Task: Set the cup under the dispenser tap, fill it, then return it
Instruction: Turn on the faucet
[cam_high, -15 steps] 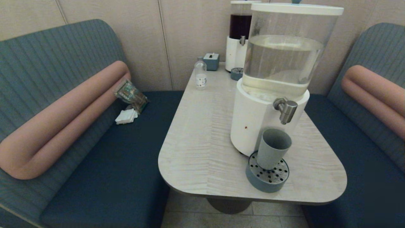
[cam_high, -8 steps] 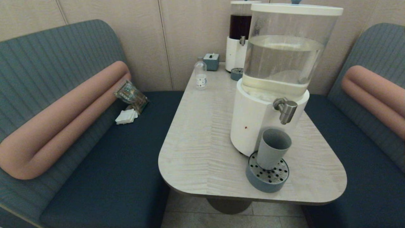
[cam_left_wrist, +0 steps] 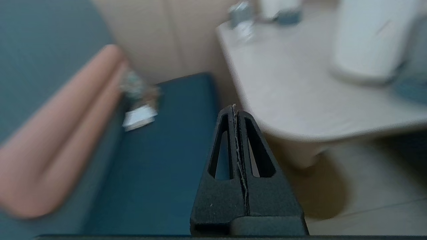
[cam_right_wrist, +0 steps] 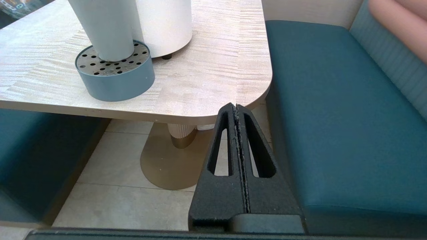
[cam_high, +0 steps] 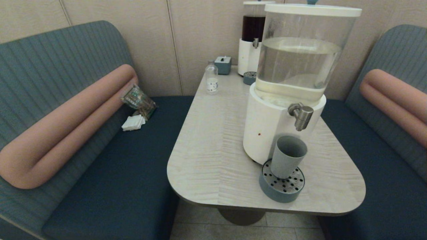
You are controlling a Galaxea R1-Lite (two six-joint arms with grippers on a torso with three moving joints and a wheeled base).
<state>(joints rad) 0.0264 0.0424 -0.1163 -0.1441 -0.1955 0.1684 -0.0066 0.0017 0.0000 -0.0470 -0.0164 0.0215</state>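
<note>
The grey-green cup (cam_high: 287,156) stands upright on the round perforated drip tray (cam_high: 282,188), just below the brushed-steel tap (cam_high: 302,116) of the big white-based dispenser (cam_high: 267,133) with pale liquid. The right wrist view shows the same cup (cam_right_wrist: 103,26) on its tray (cam_right_wrist: 115,75) near the table's front edge. My right gripper (cam_right_wrist: 237,106) is shut and empty, hanging below and in front of the table corner. My left gripper (cam_left_wrist: 233,106) is shut too, in front of the table's near end, pointing toward the gap between table and left bench. Neither arm appears in the head view.
A small clear bottle (cam_high: 211,77), a blue box (cam_high: 223,64) and a dark-liquid dispenser (cam_high: 252,36) stand at the table's far end. Teal benches (cam_high: 110,173) flank the table (cam_high: 213,146); a packet and napkins (cam_high: 136,110) lie on the left bench. The table pedestal (cam_right_wrist: 176,136) stands ahead of the right gripper.
</note>
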